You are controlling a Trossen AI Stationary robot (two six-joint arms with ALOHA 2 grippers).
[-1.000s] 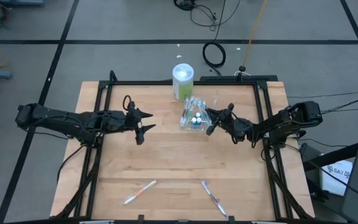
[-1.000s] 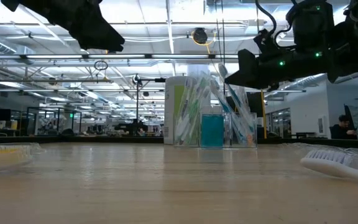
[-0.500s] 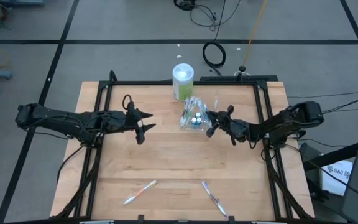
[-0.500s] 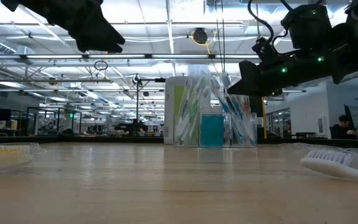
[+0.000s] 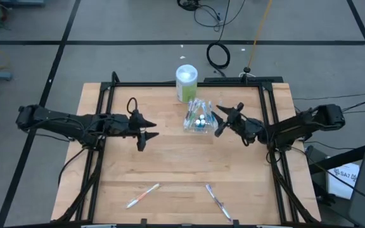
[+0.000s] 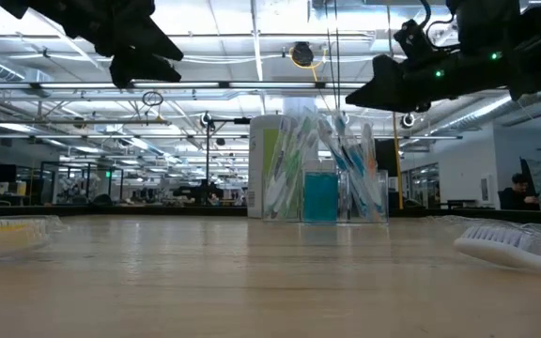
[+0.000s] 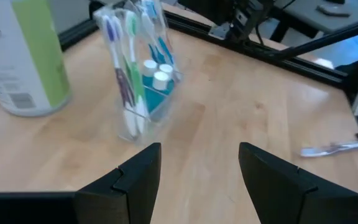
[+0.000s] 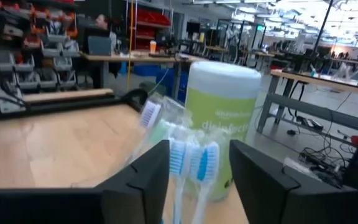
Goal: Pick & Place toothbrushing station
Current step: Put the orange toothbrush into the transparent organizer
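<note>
The clear plastic holder (image 5: pixel 197 117) stands upright on its bottom at the table's far middle. It holds several toothbrushes (image 6: pixel 346 164), heads up, and teal tubes with white caps (image 7: pixel 156 68). My right gripper (image 5: pixel 218 124) hovers open just right of the holder, above the table and pointing level at it. In the right wrist view, blue brush heads (image 8: pixel 192 158) show beyond its fingers. My left gripper (image 5: pixel 149 128) hangs open above the table, well left of the holder. Two loose toothbrushes (image 5: pixel 142 196) (image 5: pixel 217 201) lie flat near the front edge.
A white-and-green canister (image 5: pixel 186 82) stands right behind the holder at the far edge. A black frame (image 5: pixel 170 84) runs along the table's sides. Bare wood lies between the holder and the two loose brushes.
My right gripper has opened and risen a little beside the holder. A brush that leaned out toward it now stands among the others in the holder. My left gripper has rolled about its own axis without shifting place.
</note>
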